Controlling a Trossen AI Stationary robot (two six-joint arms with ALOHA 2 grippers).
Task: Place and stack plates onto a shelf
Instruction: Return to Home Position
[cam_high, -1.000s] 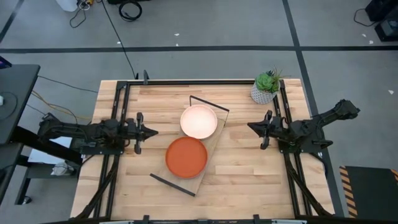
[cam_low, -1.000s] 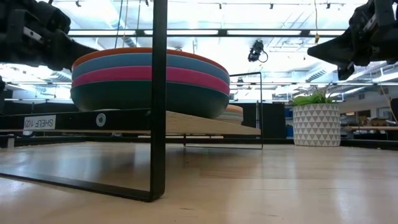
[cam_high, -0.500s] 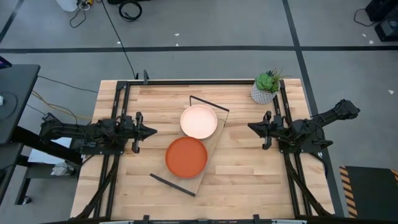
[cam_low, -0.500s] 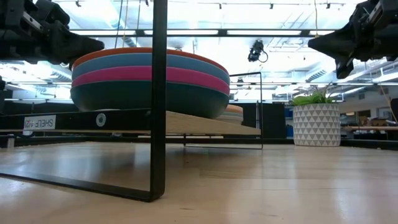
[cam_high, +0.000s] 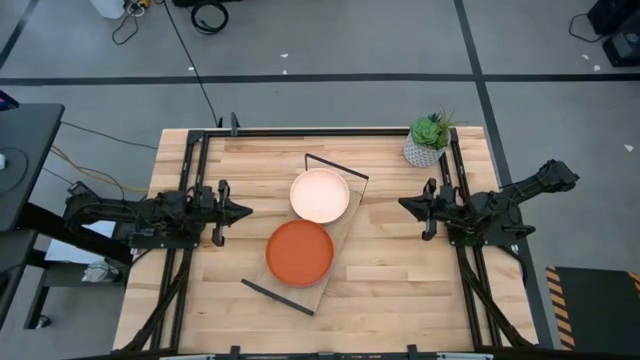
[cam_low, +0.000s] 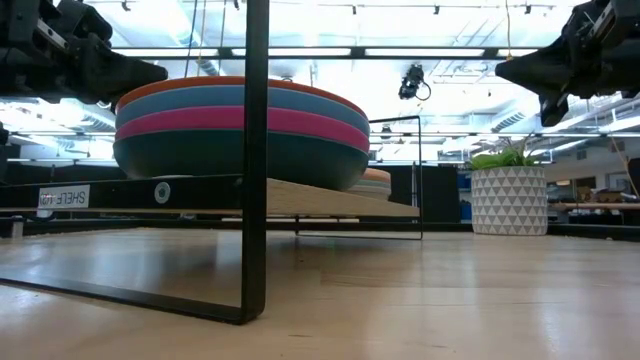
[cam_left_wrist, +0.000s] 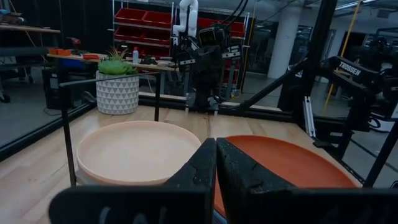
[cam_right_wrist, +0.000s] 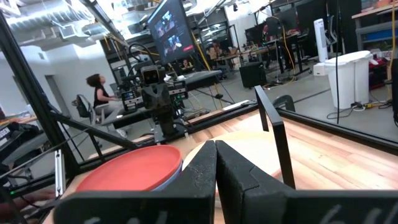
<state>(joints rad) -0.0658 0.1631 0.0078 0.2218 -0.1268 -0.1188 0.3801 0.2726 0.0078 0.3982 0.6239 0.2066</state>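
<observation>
At table centre, the shelf (cam_high: 302, 292) carries all the plates in two stacks, topped by the orange-red plate (cam_high: 299, 252) and the pale cream plate (cam_high: 320, 195). The left gripper (cam_high: 243, 210), fingers pressed together and empty, hangs at the left side. The right gripper (cam_high: 404, 205), likewise closed on nothing, hangs at the right. Judgement: any retreat should run high and level, well clear of both stacks.

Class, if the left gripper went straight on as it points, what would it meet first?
Probably the rim of the pale cream plate, just beside the orange-red plate; the left gripper hangs near stack-top height, so it might skim over.
</observation>
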